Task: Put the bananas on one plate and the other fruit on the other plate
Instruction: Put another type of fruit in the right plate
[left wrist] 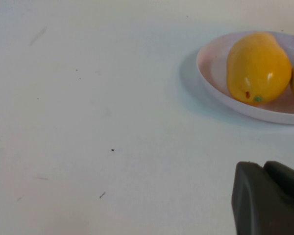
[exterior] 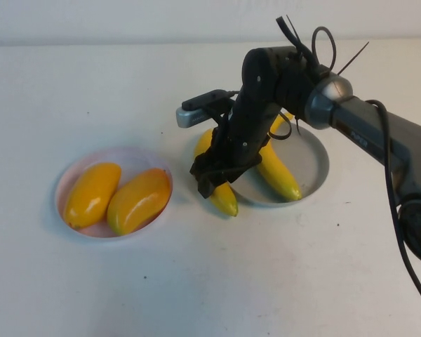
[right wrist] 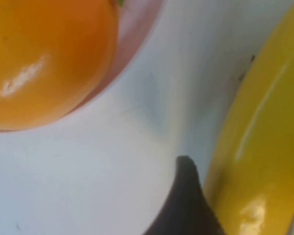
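On the white worktop point(exterior: 196, 281), the right gripper point(exterior: 216, 179) sits low at the left rim of the grey-blue plate point(exterior: 316, 165), its fingers closing around a banana point(exterior: 226, 200) that lies just outside that rim. The second banana point(exterior: 277, 172) lies inside the plate. To the left, both mangoes point(exterior: 91, 193) point(exterior: 140, 200) rest on the pink plate point(exterior: 137, 158). The left gripper point(left wrist: 269, 200) hovers left of them; its fingers are shut.

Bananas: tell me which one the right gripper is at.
The banana on the worktop just left of the grey-blue plate; the right gripper is at it. The other banana lies fully inside. Left gripper is parked away.
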Robot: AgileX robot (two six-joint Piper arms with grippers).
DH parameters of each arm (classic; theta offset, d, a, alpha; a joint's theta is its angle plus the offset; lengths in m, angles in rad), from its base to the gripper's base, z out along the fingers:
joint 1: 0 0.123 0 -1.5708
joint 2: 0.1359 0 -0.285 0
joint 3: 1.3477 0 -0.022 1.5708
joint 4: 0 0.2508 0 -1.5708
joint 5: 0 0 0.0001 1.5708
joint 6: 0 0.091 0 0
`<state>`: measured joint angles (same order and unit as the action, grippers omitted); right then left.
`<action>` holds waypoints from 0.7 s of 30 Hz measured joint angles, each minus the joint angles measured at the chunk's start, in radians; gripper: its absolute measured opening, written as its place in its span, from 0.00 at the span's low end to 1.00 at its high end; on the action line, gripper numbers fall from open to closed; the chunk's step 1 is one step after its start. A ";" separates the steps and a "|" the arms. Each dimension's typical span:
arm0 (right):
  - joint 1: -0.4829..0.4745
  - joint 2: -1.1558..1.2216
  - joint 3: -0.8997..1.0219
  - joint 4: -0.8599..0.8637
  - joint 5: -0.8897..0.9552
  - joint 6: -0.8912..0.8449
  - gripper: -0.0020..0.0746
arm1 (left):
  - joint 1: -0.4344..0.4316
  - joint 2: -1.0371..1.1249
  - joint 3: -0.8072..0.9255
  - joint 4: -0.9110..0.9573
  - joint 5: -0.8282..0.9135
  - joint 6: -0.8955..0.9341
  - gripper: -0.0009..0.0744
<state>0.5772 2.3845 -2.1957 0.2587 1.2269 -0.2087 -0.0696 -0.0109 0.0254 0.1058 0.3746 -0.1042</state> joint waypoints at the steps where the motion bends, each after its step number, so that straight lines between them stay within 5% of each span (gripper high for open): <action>1: 0.003 0.002 0.000 0.000 0.000 0.000 0.62 | 0.000 0.000 0.000 0.000 0.000 0.000 0.01; 21: -0.008 0.002 -0.076 -0.065 0.006 0.065 0.62 | 0.000 0.000 0.000 0.000 0.000 0.000 0.01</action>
<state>0.5696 2.3867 -2.2715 0.1933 1.2328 -0.1433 -0.0696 -0.0109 0.0254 0.1058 0.3746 -0.1042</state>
